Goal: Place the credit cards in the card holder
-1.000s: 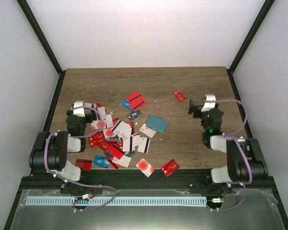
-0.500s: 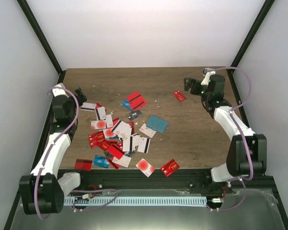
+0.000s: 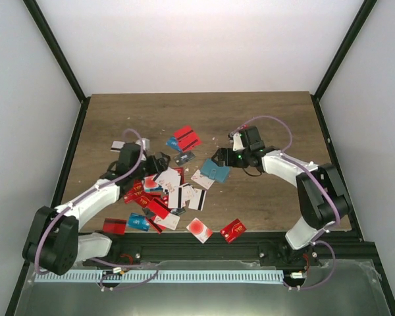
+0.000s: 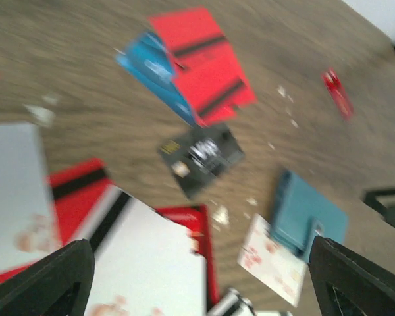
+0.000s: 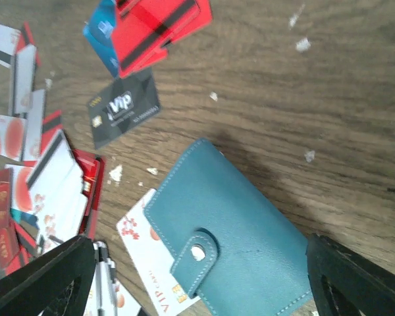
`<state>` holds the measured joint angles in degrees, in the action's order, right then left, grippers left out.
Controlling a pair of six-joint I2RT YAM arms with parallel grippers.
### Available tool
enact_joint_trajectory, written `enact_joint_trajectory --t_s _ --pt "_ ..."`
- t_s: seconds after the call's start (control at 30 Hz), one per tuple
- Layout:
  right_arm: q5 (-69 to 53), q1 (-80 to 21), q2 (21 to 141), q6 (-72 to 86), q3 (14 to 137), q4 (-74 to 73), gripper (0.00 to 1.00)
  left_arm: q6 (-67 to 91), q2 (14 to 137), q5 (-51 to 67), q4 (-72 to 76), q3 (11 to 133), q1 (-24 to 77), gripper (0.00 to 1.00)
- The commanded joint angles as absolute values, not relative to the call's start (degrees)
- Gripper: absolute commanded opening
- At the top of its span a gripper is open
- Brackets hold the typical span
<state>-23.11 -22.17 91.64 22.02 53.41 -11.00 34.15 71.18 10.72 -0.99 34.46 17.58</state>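
The teal card holder (image 3: pixel 215 172) lies shut, snap tab fastened, right of the card pile; it shows in the lower middle of the right wrist view (image 5: pixel 250 250) and rests partly on a white VIP card (image 5: pixel 145 253). My right gripper (image 3: pixel 218 158) is open and empty, just above the holder. The credit cards (image 3: pixel 159 191) lie scattered and overlapping at centre-left, mostly red, some white. My left gripper (image 3: pixel 159 162) is open and empty over the pile's far edge. The blurred left wrist view shows white cards (image 4: pixel 145 263), red cards (image 4: pixel 204 66), a dark card (image 4: pixel 201 155) and the holder (image 4: pixel 306 217).
Two red cards (image 3: pixel 186 138) and a blue one (image 3: pixel 173 143) lie behind the pile, with a dark VIP card (image 5: pixel 125 108) beside them. Loose cards (image 3: pixel 233 230) lie near the table's front edge. A red card (image 4: pixel 338 92) lies further back right. White specks dot the wood.
Both arms have swung in from the far sides of the table toward the middle. The left gripper is now over the card pile, the right one over the card holder.
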Motion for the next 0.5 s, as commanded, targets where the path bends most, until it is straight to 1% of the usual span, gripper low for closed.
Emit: enact_joint_trajectory --t_s 0.0,0.13,0.17,0.3,0.4,0.47 --pt "-21.95 -23.06 95.45 22.72 54.18 -13.12 0.88 37.69 71.58 10.35 -2.25 36.3 26.57 0.88" --pt "-22.12 -23.73 97.97 22.25 54.75 -14.01 0.83 38.88 77.49 10.75 -1.93 38.55 34.24 0.75" --pt "-21.85 -23.75 98.32 22.19 54.76 -14.07 0.82 39.27 78.92 10.53 -0.83 38.77 36.1 0.7" --pt "-20.83 -23.82 99.52 22.31 55.23 -14.14 0.76 39.56 86.13 11.26 2.04 41.25 39.2 0.53" --pt "-20.95 -23.82 99.97 22.41 55.05 -14.14 0.73 38.59 92.37 12.7 2.97 44.83 40.53 0.45" --pt "-21.24 -23.82 100.19 22.21 55.02 -14.9 0.71 37.99 95.91 13.13 2.9 47.27 41.11 0.41"
